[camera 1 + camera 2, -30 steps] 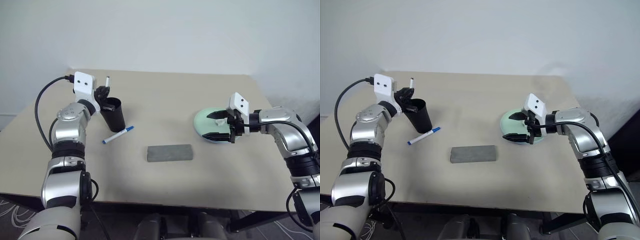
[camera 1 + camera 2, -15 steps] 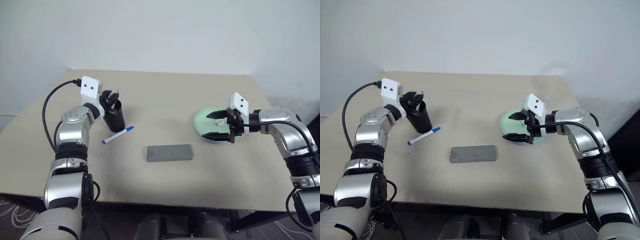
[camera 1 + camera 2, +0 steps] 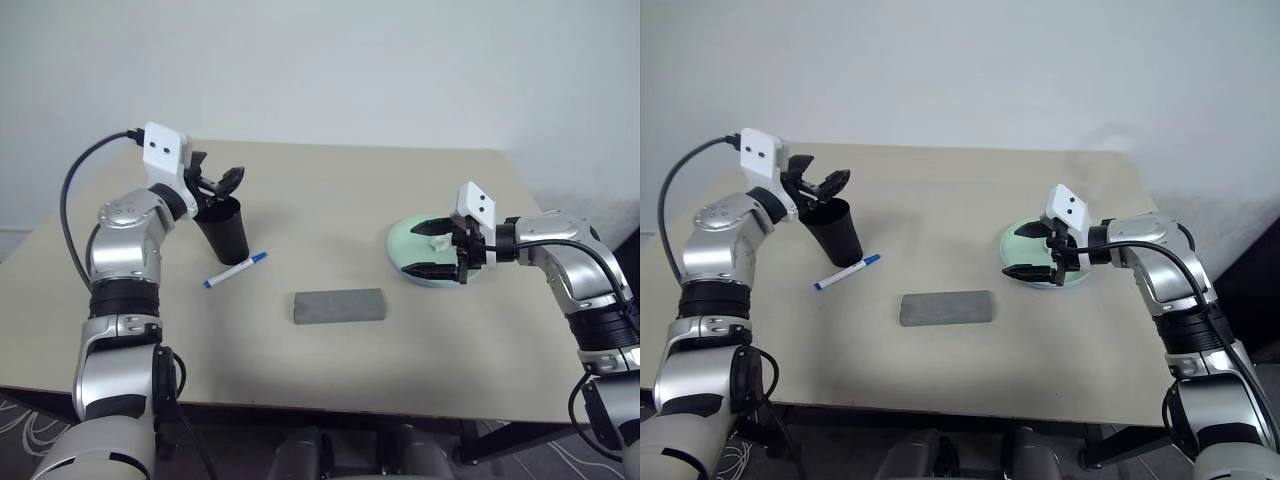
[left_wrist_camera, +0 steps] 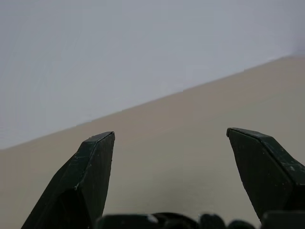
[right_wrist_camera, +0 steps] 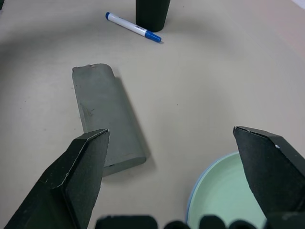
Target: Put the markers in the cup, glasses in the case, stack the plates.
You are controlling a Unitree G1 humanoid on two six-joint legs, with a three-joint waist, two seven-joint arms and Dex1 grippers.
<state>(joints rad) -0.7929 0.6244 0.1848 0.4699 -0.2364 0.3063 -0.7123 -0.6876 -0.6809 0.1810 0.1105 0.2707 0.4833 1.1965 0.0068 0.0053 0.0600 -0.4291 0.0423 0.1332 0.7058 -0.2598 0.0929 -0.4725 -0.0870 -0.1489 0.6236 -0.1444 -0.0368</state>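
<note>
Left claw (image 3: 218,182) open above cup (image 3: 226,229) | right claw (image 3: 437,253) open over plates (image 3: 402,240) | case (image 3: 339,306) between

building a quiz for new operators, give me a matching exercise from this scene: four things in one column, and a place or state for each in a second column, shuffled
Things:
1. blue-capped marker
2. case
3. left pincer
4. right pincer

Places or states:
A. open, over the plates
B. shut, lying flat mid-table
C. open, just above the cup rim
D. lying on the table beside the cup

Pairs: 1-D, 2-B, 3-C, 4-A
</note>
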